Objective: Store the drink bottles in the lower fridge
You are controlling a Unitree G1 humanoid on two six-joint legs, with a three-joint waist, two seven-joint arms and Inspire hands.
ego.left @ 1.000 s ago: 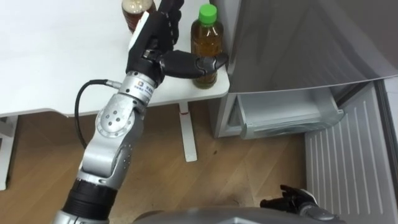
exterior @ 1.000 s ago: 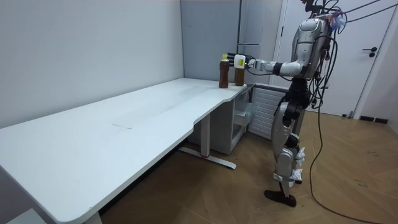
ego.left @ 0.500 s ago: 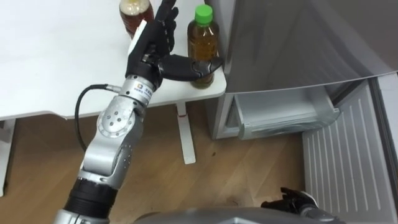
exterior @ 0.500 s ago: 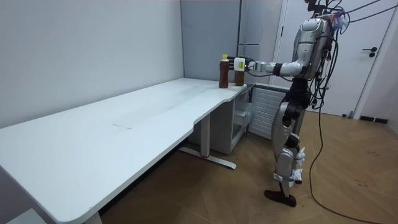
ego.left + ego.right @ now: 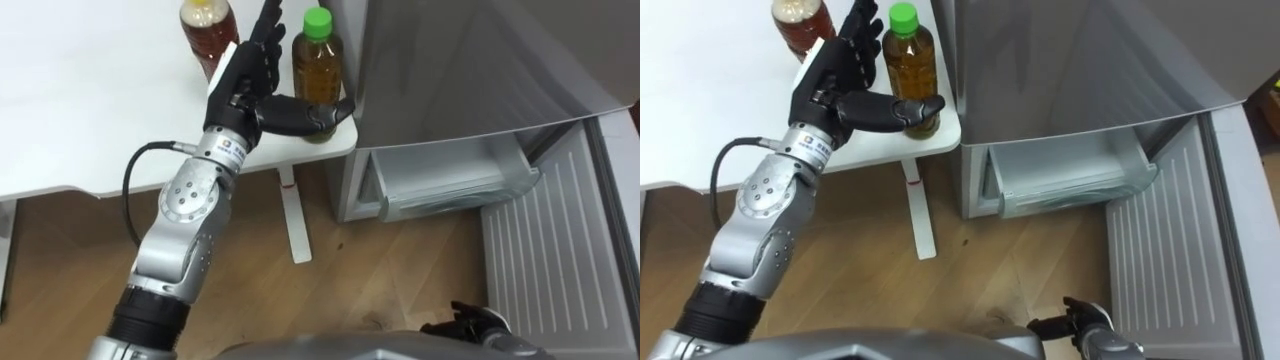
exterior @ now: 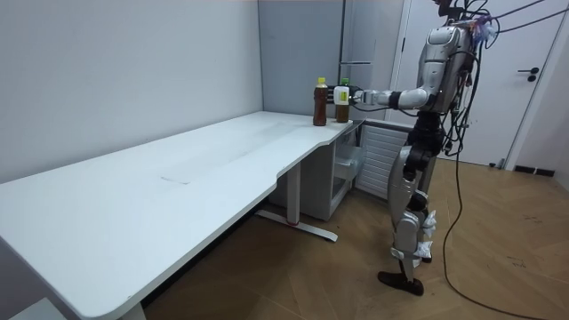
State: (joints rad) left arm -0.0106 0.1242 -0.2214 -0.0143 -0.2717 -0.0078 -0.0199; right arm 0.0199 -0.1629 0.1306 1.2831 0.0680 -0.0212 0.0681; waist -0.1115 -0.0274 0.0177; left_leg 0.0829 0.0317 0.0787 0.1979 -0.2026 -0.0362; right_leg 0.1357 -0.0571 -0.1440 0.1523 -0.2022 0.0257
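Lower than a second ago, the left hand (image 5: 243, 88) still has its palm just beside the green bottle (image 5: 315, 62). Its thumb lies across the near side of the bottle, low down. Its fingers (image 5: 262, 45) stand straight in the space between this bottle and the other bottle (image 5: 207, 30) to the left, so the hand is spread and not yet closed. Both bottles stand upright at the right corner of the table (image 5: 90, 110), neither lifted. To the right the lower fridge door (image 5: 550, 270) hangs open, with a drawer (image 5: 450, 185) showing. The right hand (image 5: 470, 322) hangs low at the near right; I cannot tell its fingers. I judge the grasp is about to close, and both drinks are still to be moved
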